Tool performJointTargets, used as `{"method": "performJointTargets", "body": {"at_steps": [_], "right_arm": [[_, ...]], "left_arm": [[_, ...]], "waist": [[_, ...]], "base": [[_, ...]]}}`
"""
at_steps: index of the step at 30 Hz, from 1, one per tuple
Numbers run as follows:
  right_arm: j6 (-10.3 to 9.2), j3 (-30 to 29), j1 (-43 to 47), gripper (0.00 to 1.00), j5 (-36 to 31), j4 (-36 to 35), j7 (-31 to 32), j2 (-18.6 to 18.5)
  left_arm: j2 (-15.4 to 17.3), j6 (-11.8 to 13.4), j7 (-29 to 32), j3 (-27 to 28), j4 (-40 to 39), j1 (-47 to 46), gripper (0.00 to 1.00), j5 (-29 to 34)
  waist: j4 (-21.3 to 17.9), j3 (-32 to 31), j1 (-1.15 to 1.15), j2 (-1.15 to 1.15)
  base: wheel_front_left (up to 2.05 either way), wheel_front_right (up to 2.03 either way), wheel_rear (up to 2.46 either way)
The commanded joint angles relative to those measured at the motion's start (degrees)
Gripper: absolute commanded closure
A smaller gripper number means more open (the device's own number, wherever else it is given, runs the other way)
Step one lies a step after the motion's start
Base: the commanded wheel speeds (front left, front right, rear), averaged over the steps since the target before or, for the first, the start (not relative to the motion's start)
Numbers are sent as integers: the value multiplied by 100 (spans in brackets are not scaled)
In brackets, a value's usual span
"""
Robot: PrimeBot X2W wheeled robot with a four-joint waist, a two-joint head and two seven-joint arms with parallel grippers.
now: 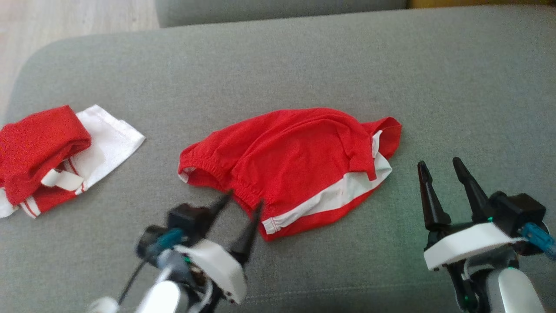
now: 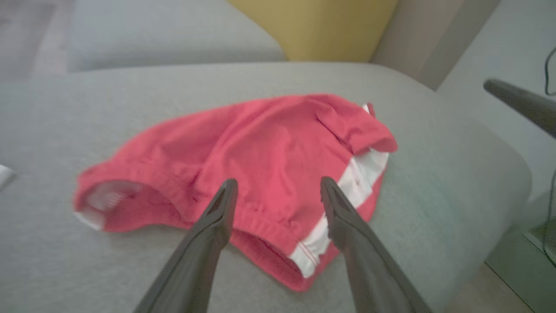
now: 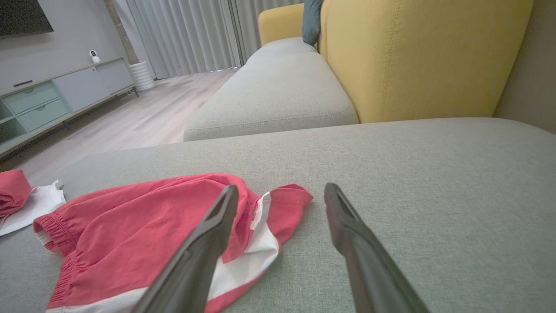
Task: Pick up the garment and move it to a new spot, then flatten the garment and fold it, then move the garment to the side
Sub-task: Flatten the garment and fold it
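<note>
Surface: grey sofa cushion (image 1: 304,65), broad and flat. A second grey cushion (image 3: 269,95) lies beyond it, with a yellow backrest (image 3: 412,56) alongside.

Garment: red shorts with a white side stripe and an elastic waistband. The garment (image 1: 295,165) lies near the middle of the cushion, crumpled rather than flat. The waistband opening faces the robot's left. At the right end a red flap is turned over the white stripe.

Left gripper: the left gripper (image 1: 244,199) has its jaws spread apart with nothing between them. In the head view, the fingertips sit at the near edge of the waistband. In the left wrist view, both tips overlie the red body of the shorts. Cannot tell whether they touch the cloth, since the gripper is blurred in the head view.

Right gripper: the right gripper (image 1: 439,163) has its jaws spread wide and holds nothing. It hangs over bare cushion just to the right of the garment's striped end, apart from the cloth. Fingers point away from the robot.

Other cloth: a red-and-white bundle (image 1: 47,156) lies at the far left of the cushion, well apart from the garment. It is loosely folded, with a white panel sticking out to the right.

Room: pale wood floor (image 3: 130,117), a low cabinet (image 3: 52,95) against the wall, and grey curtains (image 3: 186,34) behind.
</note>
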Motion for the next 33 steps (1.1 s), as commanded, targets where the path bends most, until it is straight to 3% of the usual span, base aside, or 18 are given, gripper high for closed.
{"method": "performJointTargets", "body": {"at_steps": [1, 9, 14, 15, 16, 20, 33], "right_arm": [[-4, 168, -267, 0, -4, -197, -74, -29], [-4, 170, -373, 0, 18, -141, -137, -29], [-4, 151, -410, 0, 44, -108, -192, -29], [-4, 152, -420, 0, 49, -98, -200, -29], [-4, 156, -431, 0, 56, -87, -207, -29], [-4, 168, -483, 0, 75, -59, -226, -29], [-4, -80, -459, 0, 74, -13, -260, -29]], "left_arm": [[-32, -59, 150, 61, -38, -270, 0, -69], [-141, -112, 803, -173, 560, -332, 0, -379], [-177, -146, 759, -167, 681, -419, 0, -542], [-192, -158, 717, -170, 695, -446, 44, -586], [-206, -174, 677, -171, 713, -473, 100, -642], [-191, -193, 464, -83, 820, -632, 100, -735], [315, 275, 417, 565, 659, -489, 100, -832]], "waist": [[-62, 114, 0, 0], [-209, 316, 0, 0], [-242, 413, 0, 0], [-245, 426, 0, 0], [-251, 436, 0, 0], [-271, 485, 0, 0], [-257, 484, 0, 0]], "base": [[0, 0, 0], [0, 0, 0], [0, 0, 0], [0, 0, 0], [0, 0, 0], [0, 0, 0], [0, 0, 0]]}}
